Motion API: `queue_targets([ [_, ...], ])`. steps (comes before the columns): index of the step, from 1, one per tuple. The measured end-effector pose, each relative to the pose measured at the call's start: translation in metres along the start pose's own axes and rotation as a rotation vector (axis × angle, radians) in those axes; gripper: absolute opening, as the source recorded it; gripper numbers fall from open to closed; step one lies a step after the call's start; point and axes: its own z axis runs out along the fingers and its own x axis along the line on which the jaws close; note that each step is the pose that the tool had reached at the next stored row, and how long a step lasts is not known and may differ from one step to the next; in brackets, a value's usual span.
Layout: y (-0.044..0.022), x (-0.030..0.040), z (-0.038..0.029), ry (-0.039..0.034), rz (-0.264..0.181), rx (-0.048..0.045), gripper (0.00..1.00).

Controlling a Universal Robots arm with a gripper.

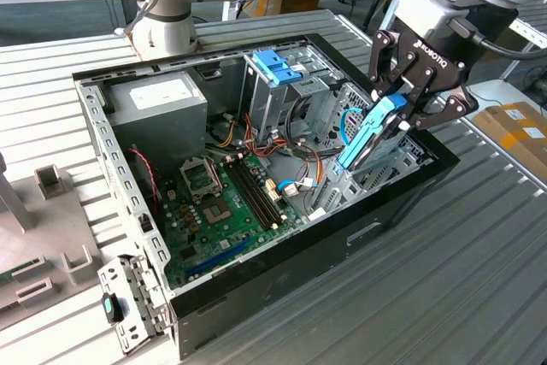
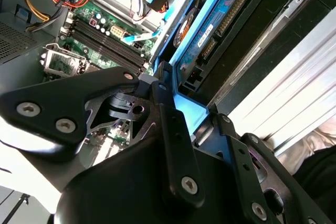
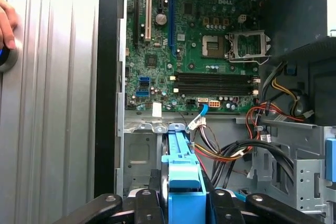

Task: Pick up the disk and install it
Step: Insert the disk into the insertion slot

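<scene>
Far off to the exterior view's left of the pincer, a grey plastic fixture (image 1: 51, 190) and a loose metal bracket (image 1: 128, 301) with a small dark part lie on the ribbed tabletop (image 1: 444, 297). Nearer, the open black computer case (image 1: 282, 250) lies on its side, with the power supply (image 1: 158, 100) in its far corner and the green motherboard (image 1: 226, 207) on its floor, well below and to the left of the pincer. Between that board and the pincer stands the metal drive cage (image 1: 286, 96), topped by a blue latch (image 1: 275, 66), with bundles of coloured cables (image 1: 295, 164) beside it.

The pincer (image 1: 408, 107) hangs over the case's end at the exterior view's right, its black fingers (image 1: 380, 61) clamped on the upper end of the disk (image 1: 369, 136). The disk is tilted, its blue-framed lower end reaching down into the bay below the pincer, just inside the case wall. In the first wrist view the blue frame (image 3: 181, 177) runs straight out from between the fingers toward the motherboard (image 3: 199, 40), and part of a person's hand (image 3: 6, 24) rests at the edge. In the second wrist view the disk (image 2: 210, 30) sits just beyond the pincer body.
</scene>
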Motion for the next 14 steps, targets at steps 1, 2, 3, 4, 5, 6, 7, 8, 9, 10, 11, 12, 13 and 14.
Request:
queue_targets([
  [1, -0.0001, 0.0001, 0.0012, 0.0, 0.0, 0.0, 0.37],
  [2, -0.0001, 0.0002, 0.0019, 0.0, 0.0, 0.0, 0.37],
  [3, -0.0001, 0.0002, 0.0023, 0.0, 0.0, 0.0, 0.37],
  [4, -0.0002, 0.0002, 0.0029, 0.0002, 0.0, 0.0, 0.37],
  [5, -0.0002, 0.0003, 0.0038, 0.0001, 0.0, 0.0, 0.37],
  [6, -0.0003, 0.0004, 0.0046, 0.0001, 0.0, 0.0, 0.37],
  [7, -0.0003, 0.0004, 0.0047, 0.0001, 0.0, 0.0001, 0.37],
  [8, -0.0003, 0.0004, 0.0047, 0.0002, 0.0, 0.0, 0.37],
  [9, -0.0003, 0.0004, 0.0048, 0.0002, 0.0, 0.0, 0.37],
  [10, -0.0003, 0.0004, 0.0048, 0.0001, 0.0, 0.0, 0.37],
  [11, -0.0003, 0.0004, 0.0049, 0.0, 0.0, 0.0, 0.37],
  [12, -0.0003, 0.0004, 0.0049, 0.0, 0.0, 0.0, 0.37],
  [13, -0.0003, 0.0004, 0.0049, 0.0, 0.0, 0.0, 0.37],
  [14, -0.0003, 0.0004, 0.005, -0.0001, 0.0, 0.0001, 0.44],
])
